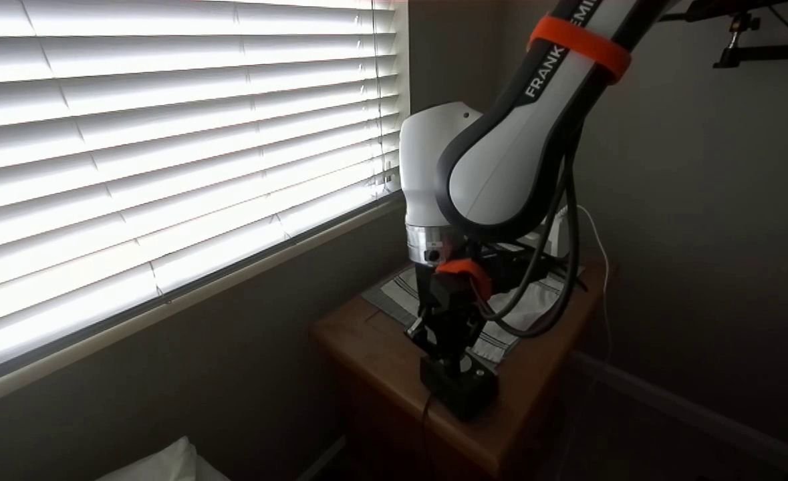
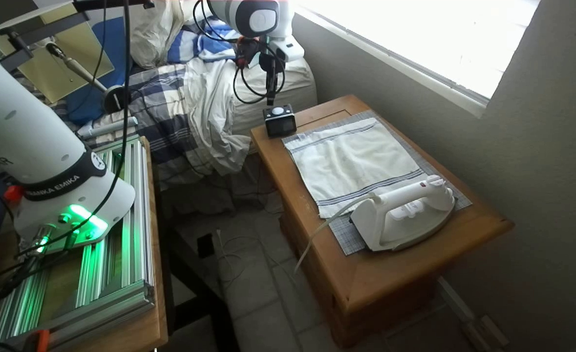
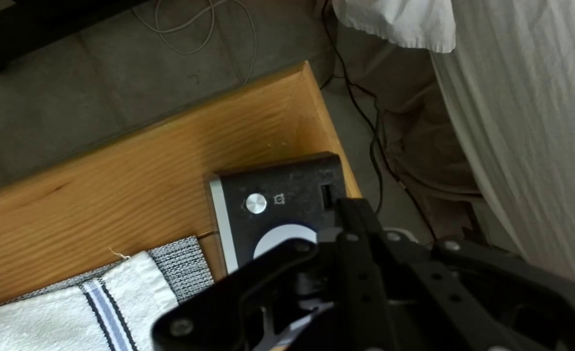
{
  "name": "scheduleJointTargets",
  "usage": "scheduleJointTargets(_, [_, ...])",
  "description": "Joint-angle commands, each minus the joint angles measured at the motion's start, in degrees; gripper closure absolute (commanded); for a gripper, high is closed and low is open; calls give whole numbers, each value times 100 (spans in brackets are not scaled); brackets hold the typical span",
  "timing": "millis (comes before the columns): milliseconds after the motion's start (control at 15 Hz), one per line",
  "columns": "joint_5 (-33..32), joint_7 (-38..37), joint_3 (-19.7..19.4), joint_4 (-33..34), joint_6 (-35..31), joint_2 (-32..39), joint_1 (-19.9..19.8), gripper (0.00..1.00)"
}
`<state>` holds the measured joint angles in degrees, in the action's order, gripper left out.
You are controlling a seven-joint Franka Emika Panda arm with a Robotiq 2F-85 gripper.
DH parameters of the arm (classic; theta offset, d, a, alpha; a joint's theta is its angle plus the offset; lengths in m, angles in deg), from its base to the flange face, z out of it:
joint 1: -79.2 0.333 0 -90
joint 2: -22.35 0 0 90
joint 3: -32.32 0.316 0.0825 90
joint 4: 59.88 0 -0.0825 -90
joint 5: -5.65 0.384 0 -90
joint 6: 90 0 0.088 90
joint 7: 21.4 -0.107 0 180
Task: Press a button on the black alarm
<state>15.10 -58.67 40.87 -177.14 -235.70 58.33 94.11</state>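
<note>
While the gripper (image 3: 358, 207) points down, jaws pressed together, over the black alarm (image 3: 298, 183), contact unclear, alarm near a corner of the wooden table (image 3: 146, 187), just beside a striped white towel (image 3: 48, 324) on a gray mat (image 3: 184, 267), tiled floor (image 3: 48, 107) below.

Dim grey corner beside a bright window (image 2: 444, 39)
In an exterior view, pale slatted blinds (image 1: 166, 133) glow white at left, and the right wall (image 1: 694, 220) lies in shadow above a light baseboard (image 1: 688, 409). In an exterior view, a wooden surface (image 2: 390, 274) stands at right beside the window wall (image 2: 537, 161), a plaid-covered bed (image 2: 214, 102) at far left, grey tiled floor (image 2: 263, 288) below.
</note>
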Motion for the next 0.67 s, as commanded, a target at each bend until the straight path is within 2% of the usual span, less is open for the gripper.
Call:
scheduleJointTargets(0, [185,113,-74,24,-13,-7,68,100])
scheduleJointTargets(600, [119,1,-258,87,-71,17,109,100])
